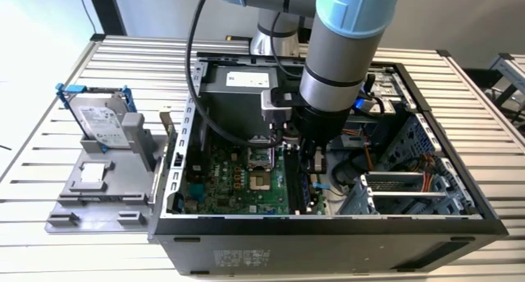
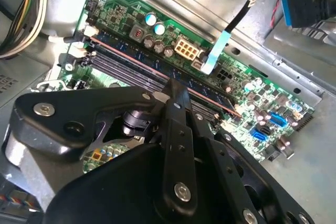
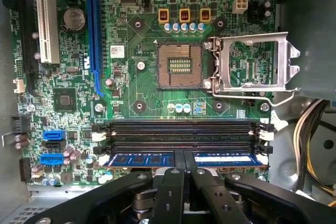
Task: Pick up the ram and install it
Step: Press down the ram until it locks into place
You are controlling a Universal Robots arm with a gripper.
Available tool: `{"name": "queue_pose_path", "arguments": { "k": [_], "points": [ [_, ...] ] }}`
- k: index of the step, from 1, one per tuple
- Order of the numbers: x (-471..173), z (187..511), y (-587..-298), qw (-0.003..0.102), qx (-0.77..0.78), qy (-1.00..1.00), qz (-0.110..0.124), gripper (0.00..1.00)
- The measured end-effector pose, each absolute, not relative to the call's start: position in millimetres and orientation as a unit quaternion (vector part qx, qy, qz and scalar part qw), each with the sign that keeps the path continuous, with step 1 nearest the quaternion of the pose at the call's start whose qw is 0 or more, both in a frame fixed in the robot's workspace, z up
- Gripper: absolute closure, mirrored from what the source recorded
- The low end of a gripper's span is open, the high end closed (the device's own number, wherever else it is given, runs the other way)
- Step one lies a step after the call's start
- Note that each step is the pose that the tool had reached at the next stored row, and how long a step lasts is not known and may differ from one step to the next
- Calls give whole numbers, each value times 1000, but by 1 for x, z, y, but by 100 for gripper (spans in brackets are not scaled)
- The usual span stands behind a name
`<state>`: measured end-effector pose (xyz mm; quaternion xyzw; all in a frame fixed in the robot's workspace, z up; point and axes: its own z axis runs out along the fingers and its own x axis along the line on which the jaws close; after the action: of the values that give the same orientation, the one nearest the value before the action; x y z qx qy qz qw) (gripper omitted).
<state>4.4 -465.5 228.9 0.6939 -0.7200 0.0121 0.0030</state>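
Currently, step: seating the ram, judging by its place over a slot.
Ram: long thin dark circuit-board strip (image 3: 184,159), low centre of the first wrist view, standing in the memory slot nearest the gripper.
Gripper: black fingers (image 3: 184,174) clenched on the strip's middle.
Motherboard: green board (image 3: 142,85) in the open black computer case (image 1: 328,230).
Advice: press straight down, keeping the strip level so both white end latches (image 3: 269,149) catch together.

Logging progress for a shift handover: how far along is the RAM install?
Done: the ram is off the tray and stands in a motherboard slot row. In hand: the end effector is shut on the ram. Left: release; whether it is fully seated cannot be told.
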Motion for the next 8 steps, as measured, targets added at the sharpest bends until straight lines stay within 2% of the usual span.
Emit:
{"name": "queue_pose_path", "arguments": {
  "k": [8],
  "points": [
    [4, 229, -465, 3, 694, -720, 12, 100]
  ]
}}
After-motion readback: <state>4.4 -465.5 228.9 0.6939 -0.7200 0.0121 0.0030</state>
